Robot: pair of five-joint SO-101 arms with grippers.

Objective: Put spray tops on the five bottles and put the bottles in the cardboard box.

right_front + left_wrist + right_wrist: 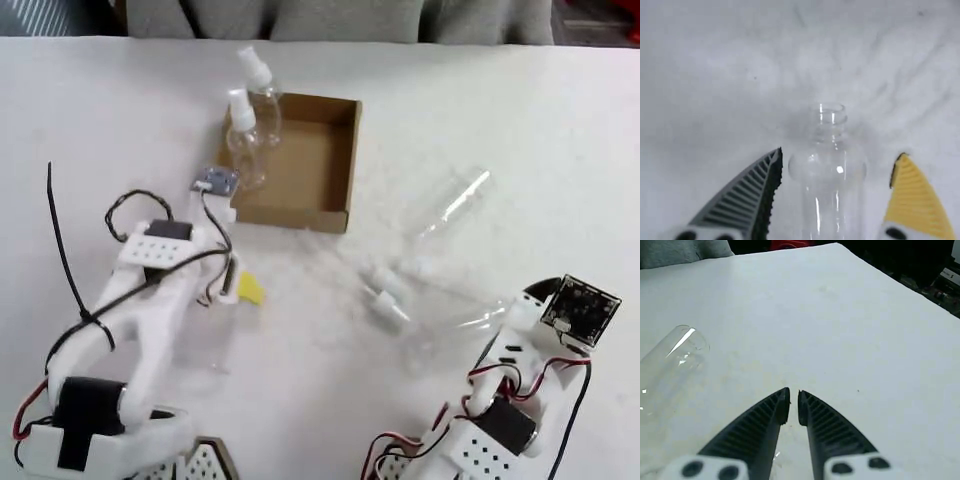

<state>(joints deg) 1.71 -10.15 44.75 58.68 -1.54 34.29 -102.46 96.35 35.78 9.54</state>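
In my left wrist view the open-necked bottle [827, 165] runs off the frame edge, hiding its base. The lying bottle [670, 360] in the right wrist view is cut off too. From above, the loose spray tops [385, 290] are clear enough for me to count: two.

Clear, glossy plastic bottle [827, 175]; matt brown cardboard box [290, 214]; smooth matt white table [500, 100]; left gripper [839, 157] of ribbed grey and yellow plastic; right gripper [793, 400] ribbed, matt black.
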